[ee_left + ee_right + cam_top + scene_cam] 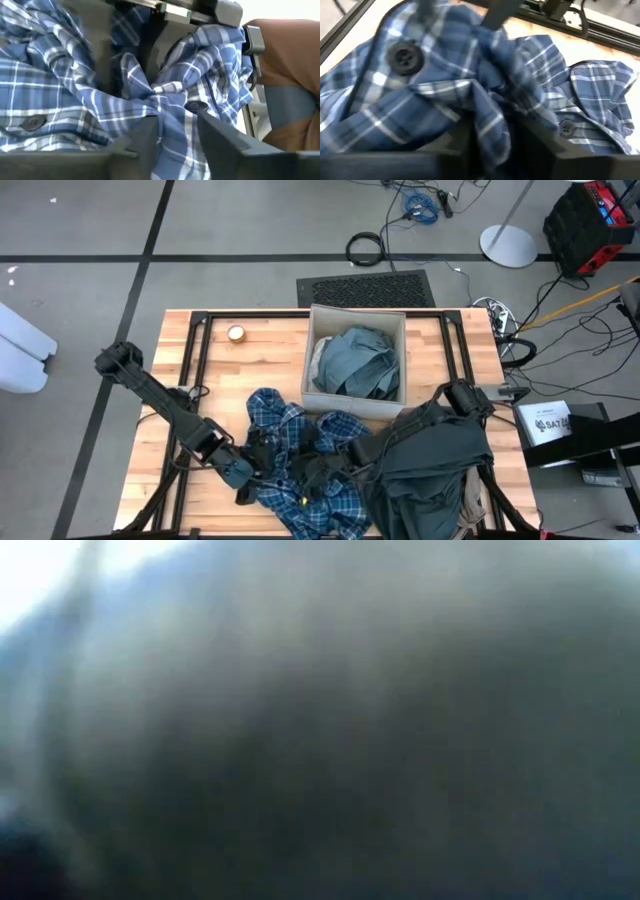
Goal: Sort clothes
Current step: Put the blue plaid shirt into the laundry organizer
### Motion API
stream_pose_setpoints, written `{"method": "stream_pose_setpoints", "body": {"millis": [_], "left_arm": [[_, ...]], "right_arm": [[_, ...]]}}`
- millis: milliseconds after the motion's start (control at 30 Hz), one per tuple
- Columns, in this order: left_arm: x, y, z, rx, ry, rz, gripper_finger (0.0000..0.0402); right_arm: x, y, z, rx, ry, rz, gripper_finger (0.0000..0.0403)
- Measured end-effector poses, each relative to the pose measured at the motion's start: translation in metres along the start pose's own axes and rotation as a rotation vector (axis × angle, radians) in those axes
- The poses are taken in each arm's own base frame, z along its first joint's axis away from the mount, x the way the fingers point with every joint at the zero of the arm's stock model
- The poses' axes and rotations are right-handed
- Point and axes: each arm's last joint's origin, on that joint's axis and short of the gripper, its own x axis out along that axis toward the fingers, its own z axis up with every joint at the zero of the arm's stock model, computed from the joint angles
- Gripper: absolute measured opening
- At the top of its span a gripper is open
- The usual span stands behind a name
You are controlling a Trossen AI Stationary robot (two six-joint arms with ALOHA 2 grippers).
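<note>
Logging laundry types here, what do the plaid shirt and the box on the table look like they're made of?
Plaid shirt: thin woven cloth, probably cotton, matte; it creases softly and carries dark buttons. Box: stiff beige fabric over some frame, judging by its straight upright walls.

The high view is bright and even, with soft light from above. The pale wooden table (270, 350) looks clear and sharp, and only small soft shadows sit under the crumpled blue-and-white plaid shirt (300, 450) and inside the beige square fabric box (357, 402). There is no glare on the wood. The low view is one big blur: a dark grey smear fills almost all of it, with a bright white patch in the far left corner. In the left wrist view, the plaid cloth (150, 95) is fairly sharp, but the near dark parts are fuzzy. The right wrist view is softer, and the cloth (470, 100) looks smeared.
</note>
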Motion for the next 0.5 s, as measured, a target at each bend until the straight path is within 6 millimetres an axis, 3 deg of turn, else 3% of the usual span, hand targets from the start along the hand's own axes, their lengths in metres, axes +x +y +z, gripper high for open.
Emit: {"method": "stream_pose_setpoints", "body": {"millis": [100, 267, 500], "left_arm": [[-0.006, 0.001, 0.003, -0.01, 0.019, -0.027, 0.0185], [-0.03, 0.003, 0.013, -0.047, 0.081, 0.008, 0.019], [-0.058, 0.008, 0.019, -0.031, 0.104, 0.087, 0.0187]], "right_arm": [[0.003, -0.006, 0.0, 0.028, 0.007, -0.011, 0.0178], [0.013, -0.01, -0.008, 0.011, 0.034, -0.03, 0.0244], [0.053, -0.01, -0.047, 0.048, 0.154, 0.1, 0.0273]]}}
